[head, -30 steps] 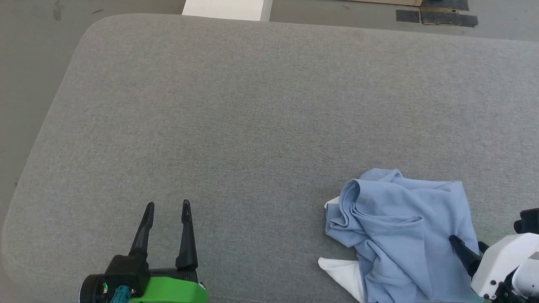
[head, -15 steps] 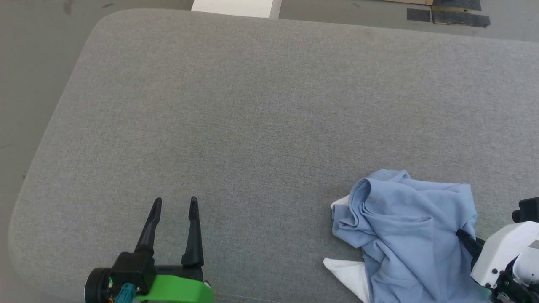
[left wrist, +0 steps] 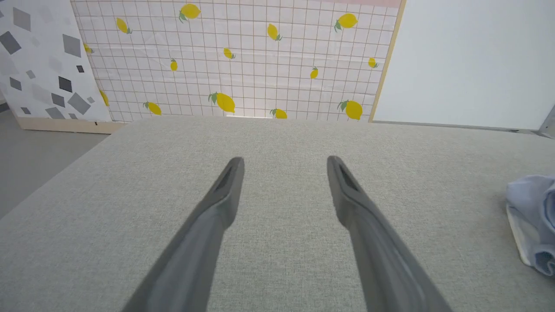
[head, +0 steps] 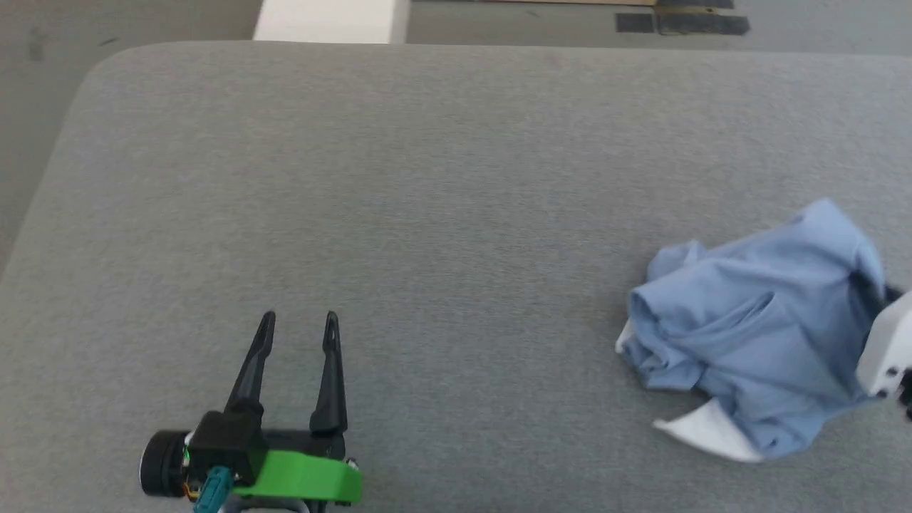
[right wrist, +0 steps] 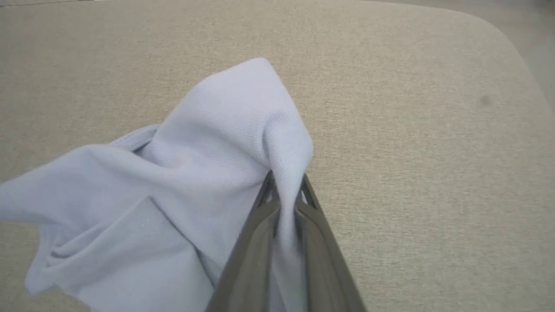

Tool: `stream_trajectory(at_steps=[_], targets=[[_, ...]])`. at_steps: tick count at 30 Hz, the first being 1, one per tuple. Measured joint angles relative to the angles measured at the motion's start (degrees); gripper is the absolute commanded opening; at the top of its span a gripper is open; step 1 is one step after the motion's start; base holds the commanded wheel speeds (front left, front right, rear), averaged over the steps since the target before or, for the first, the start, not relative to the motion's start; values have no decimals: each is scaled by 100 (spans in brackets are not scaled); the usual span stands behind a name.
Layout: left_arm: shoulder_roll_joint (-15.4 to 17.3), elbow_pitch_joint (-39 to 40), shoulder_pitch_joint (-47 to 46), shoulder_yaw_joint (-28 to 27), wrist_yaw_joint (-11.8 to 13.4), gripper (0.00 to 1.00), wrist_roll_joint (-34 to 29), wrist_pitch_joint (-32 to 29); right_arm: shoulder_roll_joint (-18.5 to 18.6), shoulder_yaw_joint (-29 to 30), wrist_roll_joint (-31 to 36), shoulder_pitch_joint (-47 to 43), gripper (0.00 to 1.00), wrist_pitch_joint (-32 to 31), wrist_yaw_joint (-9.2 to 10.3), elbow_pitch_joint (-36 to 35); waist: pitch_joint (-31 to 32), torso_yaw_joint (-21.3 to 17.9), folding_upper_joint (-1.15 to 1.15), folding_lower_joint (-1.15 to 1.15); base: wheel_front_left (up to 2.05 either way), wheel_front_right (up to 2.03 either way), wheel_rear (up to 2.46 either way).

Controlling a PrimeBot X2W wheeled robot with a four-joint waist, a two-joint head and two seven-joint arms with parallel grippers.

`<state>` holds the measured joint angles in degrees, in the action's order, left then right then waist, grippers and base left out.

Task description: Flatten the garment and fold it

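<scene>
The garment (head: 755,328) is a crumpled light blue shirt bunched at the right of the grey table, with a white collar flap (head: 705,433) sticking out at its near side. My right gripper (right wrist: 286,186) is shut on a fold of the garment (right wrist: 225,143), pinching the cloth between both fingers and holding that part raised. In the head view only its white wrist housing (head: 887,349) shows at the right edge. My left gripper (head: 299,322) stands open over bare table at the lower left, far from the shirt. The garment's edge (left wrist: 531,212) appears at the right of the left wrist view.
The grey padded table (head: 399,199) has rounded corners, and its far edge runs along the top of the head view. A white block (head: 331,20) stands beyond it on the floor. A lemon-patterned panel (left wrist: 243,60) and a white board (left wrist: 472,60) stand past the table.
My right gripper has lifted its fold of the garment and drawn it away from me and to the right. The head camera also shifted. The left gripper stays open but has moved a little.
</scene>
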<state>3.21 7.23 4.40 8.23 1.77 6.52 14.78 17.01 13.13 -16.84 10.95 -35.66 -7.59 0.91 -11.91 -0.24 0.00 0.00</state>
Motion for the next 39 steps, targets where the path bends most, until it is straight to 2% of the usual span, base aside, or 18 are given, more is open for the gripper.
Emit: stream_trajectory(at_steps=[6, 13, 18, 28, 38, 39], targets=[[82, 79, -409, 71, -29, 100, -172, -1, 720, -144, 379, 859, 0, 218, 0, 521, -228, -437, 0, 0, 0, 0, 0], [208, 257, -943, 201, -63, 100, -408, -166, 1250, -214, 691, 1659, 0, 566, -1, 1048, -702, -808, 0, 0, 0, 0, 0], [277, 417, -1301, 286, -79, 100, -556, -344, 1491, -126, 898, 2062, 0, 867, -1, 1488, -1085, -1043, 0, 0, 0, 0, 0], [482, 753, -1790, 367, -119, 100, -840, -715, 1582, 247, 1222, 2773, 0, 1646, -1, 2530, -1953, -1404, 0, 1, 0, 0, 0], [590, 1017, -2042, 458, -119, 100, -965, -947, 1581, 612, 1709, 3208, 0, 2429, -1, 3383, -2682, -1569, 0, 1, 0, 0, 0], [590, 1074, -2160, 495, -113, 100, -1011, -972, 1494, 714, 1950, 3482, 100, 2777, -1, 3846, -2923, -1567, 0, 1, 0, 0, 0]])
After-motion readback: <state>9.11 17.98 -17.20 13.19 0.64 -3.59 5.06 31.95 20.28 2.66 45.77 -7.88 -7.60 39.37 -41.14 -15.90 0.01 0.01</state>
